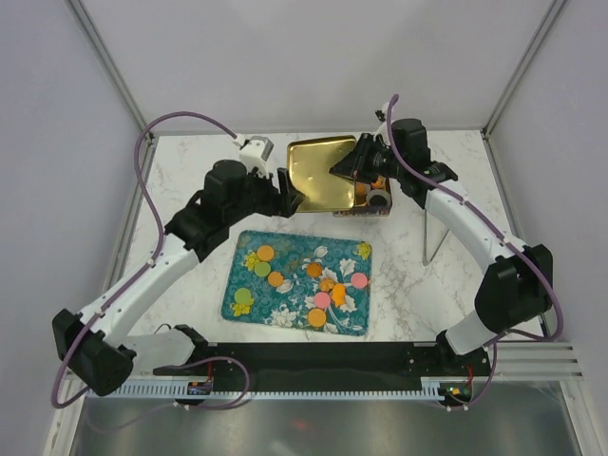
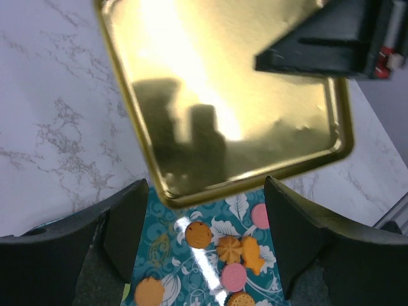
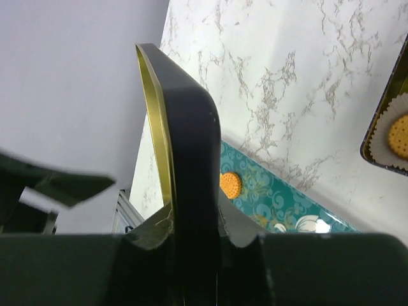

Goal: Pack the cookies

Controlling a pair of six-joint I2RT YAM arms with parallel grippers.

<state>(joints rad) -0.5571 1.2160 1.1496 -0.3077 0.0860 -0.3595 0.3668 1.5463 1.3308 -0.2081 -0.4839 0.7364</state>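
Note:
The cookies (image 1: 321, 285), small orange, pink, green and yellow discs, lie scattered on a teal floral tray (image 1: 249, 304). They also show in the left wrist view (image 2: 198, 234), and one orange one shows in the right wrist view (image 3: 230, 185). My right gripper (image 1: 348, 165) is shut on the edge of a gold tin lid (image 1: 319, 175) and holds it tilted up above the table; the grip shows in the right wrist view (image 3: 194, 229). My left gripper (image 1: 290, 196) is open, its jaws on either side of the lid's (image 2: 223, 95) lower left edge, not closed on it.
An open tin (image 1: 372, 199) stands behind the lid at the back right. It holds white paper cups, some with orange cookies (image 3: 399, 137). A thin metal stand (image 1: 432, 233) rises right of the tray. Marble table all round.

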